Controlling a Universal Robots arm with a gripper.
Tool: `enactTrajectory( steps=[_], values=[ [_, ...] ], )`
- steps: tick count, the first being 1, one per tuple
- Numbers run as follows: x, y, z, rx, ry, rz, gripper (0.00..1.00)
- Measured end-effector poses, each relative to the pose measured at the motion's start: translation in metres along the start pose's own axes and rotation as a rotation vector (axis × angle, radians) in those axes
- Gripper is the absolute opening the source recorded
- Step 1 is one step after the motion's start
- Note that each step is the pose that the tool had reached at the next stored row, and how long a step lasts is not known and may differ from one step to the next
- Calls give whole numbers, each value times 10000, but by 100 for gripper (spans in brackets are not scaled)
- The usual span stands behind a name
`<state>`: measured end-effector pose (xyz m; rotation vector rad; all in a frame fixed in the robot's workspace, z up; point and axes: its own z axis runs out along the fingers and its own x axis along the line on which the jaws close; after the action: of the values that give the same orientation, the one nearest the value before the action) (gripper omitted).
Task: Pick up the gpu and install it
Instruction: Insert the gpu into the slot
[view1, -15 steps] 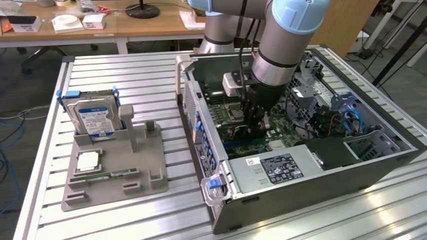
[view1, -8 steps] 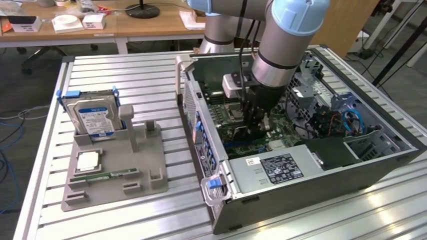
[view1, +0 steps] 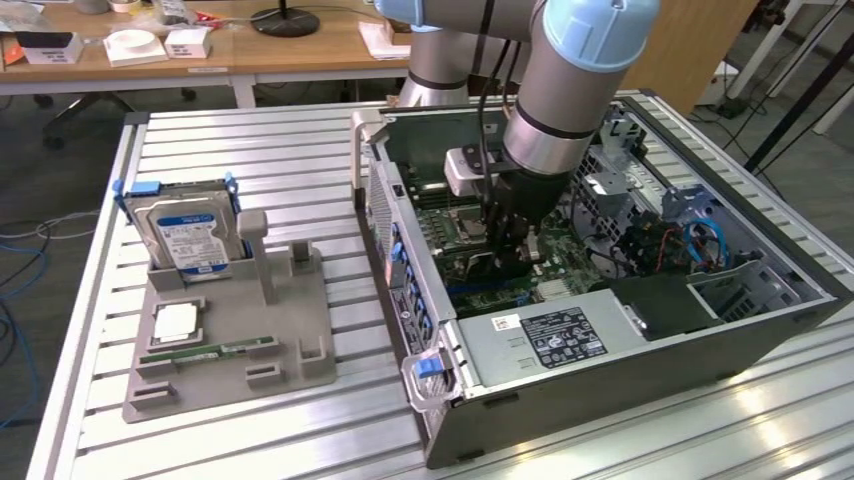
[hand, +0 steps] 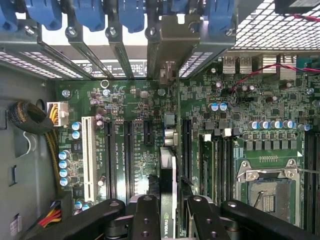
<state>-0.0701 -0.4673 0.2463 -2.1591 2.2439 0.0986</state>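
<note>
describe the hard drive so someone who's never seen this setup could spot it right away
Start at the open computer case and look toward the exterior view's left, to the grey holder tray on the slatted metal table. The hard drive stands upright at the tray's far end: a thick silver block with a blue-and-white label, unlike the flat parts lying nearer.

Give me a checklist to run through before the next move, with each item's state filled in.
1. gpu held edge-on between the gripper fingers: ok.
2. Arm lowered inside the open computer case: ok.
3. Card over the motherboard slot area: ok.
4. Card edge lined up with one slot: cannot tell.
5. Card's end bracket meeting the rear slot opening: cannot tell.
6. Hard drive left in the gray holder: ok.
</note>
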Motion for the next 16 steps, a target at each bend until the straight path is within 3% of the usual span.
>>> enactTrajectory(
  steps=[16],
  values=[
    [-20, 10, -4, 3, 10, 0, 26]
  ],
)
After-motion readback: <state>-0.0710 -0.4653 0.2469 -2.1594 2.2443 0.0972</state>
